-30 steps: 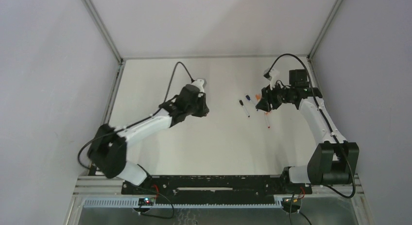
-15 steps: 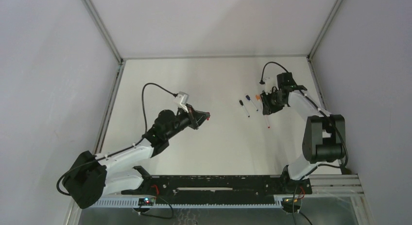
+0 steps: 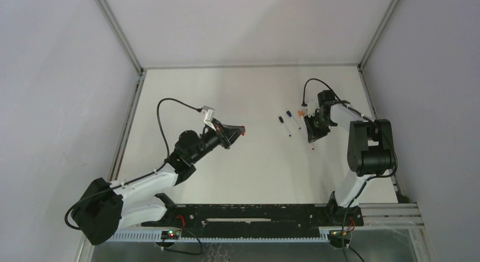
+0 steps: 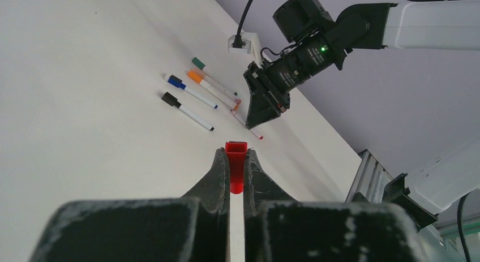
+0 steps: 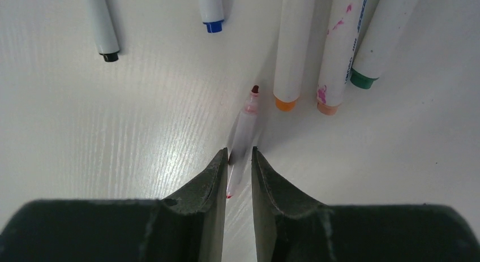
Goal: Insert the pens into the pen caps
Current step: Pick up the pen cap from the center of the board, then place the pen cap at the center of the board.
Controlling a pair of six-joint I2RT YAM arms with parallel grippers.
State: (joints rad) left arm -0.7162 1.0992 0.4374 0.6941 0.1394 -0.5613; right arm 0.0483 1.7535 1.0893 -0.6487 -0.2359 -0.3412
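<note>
My left gripper (image 4: 236, 155) is shut on a red pen cap (image 4: 236, 167), its open mouth facing away toward the pens; in the top view the cap (image 3: 242, 130) sits left of the pens, clear of them. An uncapped red-tipped pen (image 5: 245, 126) lies on the table. My right gripper (image 5: 240, 154) is open, its jaws narrow either side of the barrel's rear end, and the pen looks blurred. Several capped pens lie beside it: black (image 4: 187, 110), blue (image 4: 192, 91), orange (image 4: 210, 86) and green (image 4: 212, 74).
The right arm (image 3: 362, 132) stands folded over the pens near the right wall. The capped pens' rear ends (image 5: 286, 101) fan out just ahead of my right fingertips. White table (image 3: 238, 171) spreads between the two arms.
The left arm drew back and turned, bringing the red cap to point at the pens. The right gripper came down over the red-tipped pen and its jaws narrowed around it.
</note>
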